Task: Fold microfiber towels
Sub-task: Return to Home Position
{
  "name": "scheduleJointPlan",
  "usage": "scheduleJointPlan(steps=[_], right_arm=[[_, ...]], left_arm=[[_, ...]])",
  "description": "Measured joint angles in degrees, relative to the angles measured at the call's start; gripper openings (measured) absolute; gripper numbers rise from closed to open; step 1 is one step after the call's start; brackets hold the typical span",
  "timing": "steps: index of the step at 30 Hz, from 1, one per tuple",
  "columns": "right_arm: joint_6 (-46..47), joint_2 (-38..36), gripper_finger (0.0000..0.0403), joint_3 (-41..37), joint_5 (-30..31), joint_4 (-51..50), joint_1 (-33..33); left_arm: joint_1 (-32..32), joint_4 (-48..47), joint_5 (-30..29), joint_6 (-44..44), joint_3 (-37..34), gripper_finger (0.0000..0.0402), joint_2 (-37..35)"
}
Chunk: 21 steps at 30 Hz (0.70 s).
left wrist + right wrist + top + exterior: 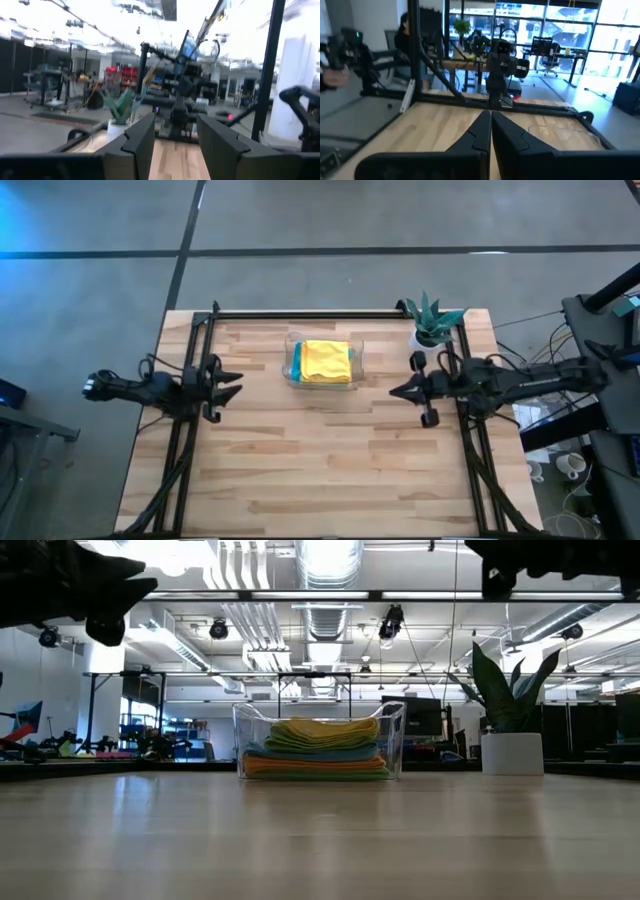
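Observation:
The microfiber towels lie folded in a stack (316,750) inside the clear plastic tray (290,370) at the table's far middle. The yellow towel (325,361) is on top, and a teal edge (297,364) shows beneath it. In the low view, teal, orange and green layers show lower in the stack. My left gripper (238,384) hovers open and empty above the table's left side, pointing toward the tray; its wrist view (175,122) shows the gap between its fingers. My right gripper (392,391) hovers shut and empty on the right side, pointing left; its fingers meet in its wrist view (490,116).
A small potted plant (432,323) in a white pot stands at the far right corner, just behind my right arm. A dark metal frame (300,313) runs along the table's far edge and both sides. Bare wooden tabletop (320,460) lies in front of the tray.

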Motion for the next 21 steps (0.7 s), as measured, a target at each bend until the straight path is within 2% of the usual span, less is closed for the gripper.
scheduleJointPlan(steps=[7,10,14,15,21], right_arm=[[4.2,-14.0,0.0009,-8.3,-0.7,0.7,1.2],[6.2,-22.2,0.0009,-13.4,-0.6,0.9,1.4],[7.7,-34.3,0.0009,-19.7,-0.6,1.1,1.4],[7.9,-36.8,0.0009,-20.0,-0.6,-1.8,1.4],[8.3,-36.5,0.0009,-19.1,-1.6,-3.9,1.9]], left_arm=[[0.0,0.2,3.2,0.5,0.0,0.0132,0.3],[0.0,3.6,6.7,2.4,0.0,0.0132,-0.1],[0.0,3.8,7.0,2.9,-0.1,0.0132,-0.1],[0.0,2.3,6.9,2.5,-0.1,0.0132,-0.1],[0.0,0.5,6.7,-0.4,-0.1,0.0132,-0.1]])
